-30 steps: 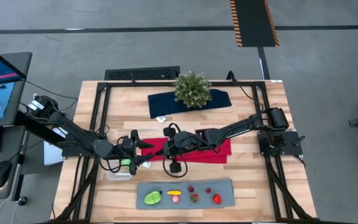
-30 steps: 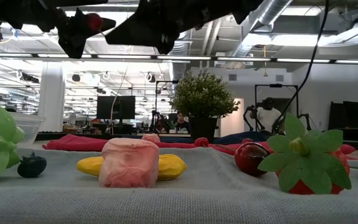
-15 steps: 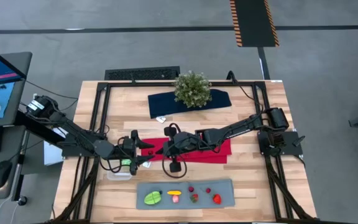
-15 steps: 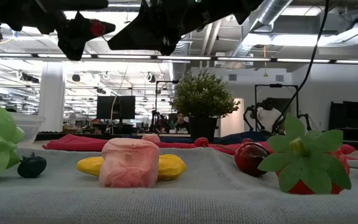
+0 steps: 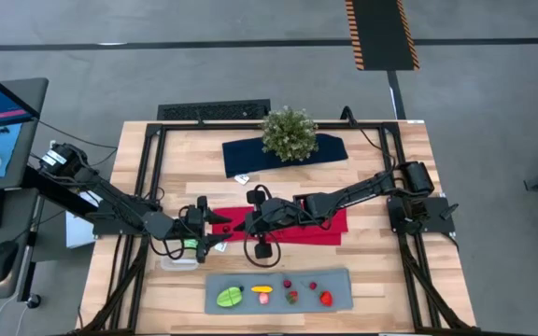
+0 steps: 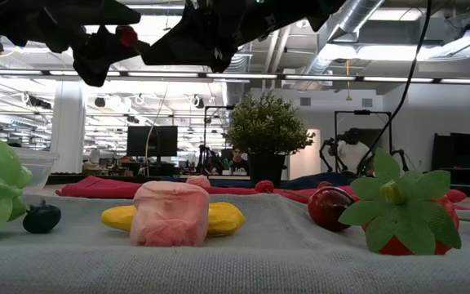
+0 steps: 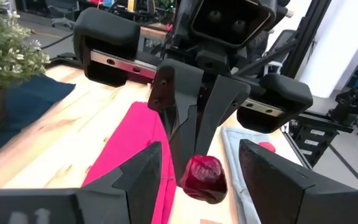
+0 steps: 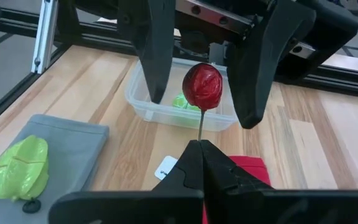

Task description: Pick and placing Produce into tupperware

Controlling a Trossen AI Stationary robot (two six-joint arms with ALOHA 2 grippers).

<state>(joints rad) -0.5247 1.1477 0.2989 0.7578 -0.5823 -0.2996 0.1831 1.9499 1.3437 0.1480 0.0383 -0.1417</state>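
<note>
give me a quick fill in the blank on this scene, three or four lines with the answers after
1. The right pincer is shut on the thin stem of a round ____ fruit.
2. The left pincer is ____, one finger on each side of that fruit.
3. The clear tupperware already holds something ____ in colour.
4. The potted plant stands on a dark ____ cloth.

Missing words: red; open; green; blue

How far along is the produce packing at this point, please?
Done: one green piece lies in the tupperware. In hand: the right gripper pinches a red cherry by its stem between the left gripper's open fingers. Left: the produce on the grey mat.
</note>
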